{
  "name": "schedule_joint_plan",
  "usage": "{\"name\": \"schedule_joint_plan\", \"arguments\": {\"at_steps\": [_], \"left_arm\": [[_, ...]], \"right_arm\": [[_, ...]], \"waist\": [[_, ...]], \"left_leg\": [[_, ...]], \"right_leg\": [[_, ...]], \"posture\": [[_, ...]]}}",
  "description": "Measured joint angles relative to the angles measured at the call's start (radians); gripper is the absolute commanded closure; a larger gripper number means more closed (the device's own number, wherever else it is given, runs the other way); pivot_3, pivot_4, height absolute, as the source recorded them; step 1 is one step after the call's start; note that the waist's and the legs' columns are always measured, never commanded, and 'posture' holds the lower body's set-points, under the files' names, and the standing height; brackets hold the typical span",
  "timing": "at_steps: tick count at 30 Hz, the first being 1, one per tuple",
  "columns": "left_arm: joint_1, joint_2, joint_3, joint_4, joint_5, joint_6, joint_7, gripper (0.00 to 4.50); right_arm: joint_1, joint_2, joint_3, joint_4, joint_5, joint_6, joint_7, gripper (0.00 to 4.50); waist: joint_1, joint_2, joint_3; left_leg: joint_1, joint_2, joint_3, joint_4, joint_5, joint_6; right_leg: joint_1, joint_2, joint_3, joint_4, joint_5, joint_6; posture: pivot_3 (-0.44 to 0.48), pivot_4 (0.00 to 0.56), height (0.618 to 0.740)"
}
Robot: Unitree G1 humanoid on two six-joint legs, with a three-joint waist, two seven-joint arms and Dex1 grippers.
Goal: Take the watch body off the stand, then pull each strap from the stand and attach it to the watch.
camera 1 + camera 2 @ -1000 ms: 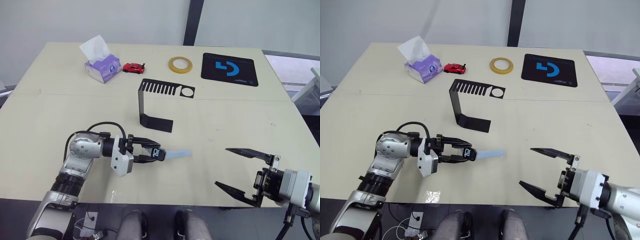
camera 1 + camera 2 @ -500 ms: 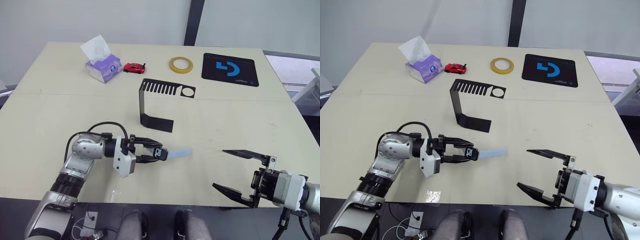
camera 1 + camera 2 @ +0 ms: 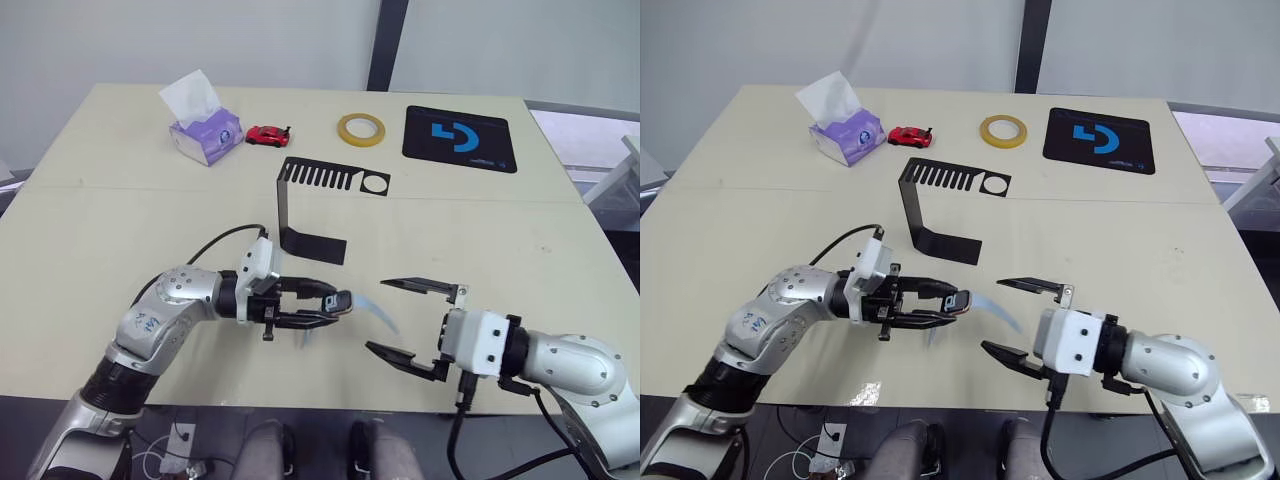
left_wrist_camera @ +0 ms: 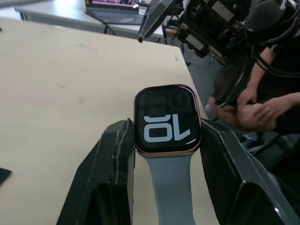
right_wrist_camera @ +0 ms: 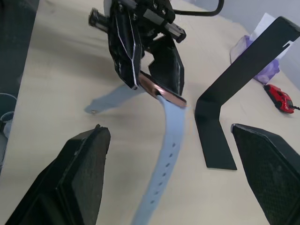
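My left gripper [image 3: 334, 305] is shut on the watch body [image 4: 166, 119], a black square case showing white digits, held well above the table. Two pale blue straps hang from the case: one with holes [image 5: 168, 154] reaches toward my right gripper, and the other [image 5: 112, 101] trails back to the table. My right gripper [image 3: 376, 315] is open, its fingers on either side of the holed strap's free end without touching it. The black stand [image 3: 300, 205] sits behind the watch with nothing on it.
Along the far edge of the table are a tissue box [image 3: 205, 130], a red toy car [image 3: 267, 135], a yellow tape roll [image 3: 360, 128] and a black mat with a blue logo [image 3: 460, 138]. A person's hands [image 4: 248, 108] are beyond the table.
My left gripper has carried the watch right and turned it, so the strap now droops. My right gripper has swung in from the right edge to straddle that strap.
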Motion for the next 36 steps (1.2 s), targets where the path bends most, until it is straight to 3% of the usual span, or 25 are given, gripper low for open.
{"name": "schedule_joint_plan", "arguments": {"at_steps": [4,19,23,30,36], "left_arm": [[-0.007,-0.029,0.011,-0.028,-0.028,0.115,0.048,2.87],[-0.022,-0.057,0.026,-0.028,-0.01,0.19,0.072,2.87],[-0.022,-0.059,0.026,-0.028,-0.007,0.192,0.072,2.87],[-0.022,-0.064,0.026,-0.028,-0.003,0.201,0.072,2.87],[-0.022,-0.066,0.027,-0.028,-0.003,0.203,0.071,2.87]], "right_arm": [[-0.062,0.002,0.074,0.001,-0.085,0.047,-0.041,0.1],[-0.086,0.004,0.121,0.013,-0.161,0.064,-0.061,0.1],[-0.086,0.006,0.123,0.02,-0.162,0.064,-0.061,1.14],[-0.087,0.008,0.123,0.038,-0.166,0.057,-0.059,4.37],[-0.087,0.008,0.123,0.04,-0.174,0.046,-0.054,4.44]], "waist": [[0.001,0.0,0.0],[0.0,0.0,0.0],[0.0,0.0,0.0],[0.0,0.0,0.0],[0.0,0.0,0.0]], "left_leg": [[0.0,0.0,0.0,0.0,0.0,0.0],[0.0,0.0,0.0,0.0,0.0,-0.001],[0.0,0.0,0.0,0.0,0.0,-0.001],[0.0,0.0,0.0,0.0,0.0,-0.001],[0.0,0.0,0.0,0.0,0.0,-0.001]], "right_leg": [[0.0,0.002,0.0,0.0,0.0,0.0],[-0.001,0.003,0.0,0.0,0.0,0.0],[-0.001,0.003,0.0,0.0,0.0,0.0],[-0.001,0.002,0.0,0.0,0.0,0.0],[-0.001,0.002,0.0,0.0,0.0,0.0]], "posture": [[0.0,0.15,0.74],[0.0,0.15,0.74],[0.0,0.15,0.74],[0.0,0.15,0.74],[0.0,0.15,0.74]]}}
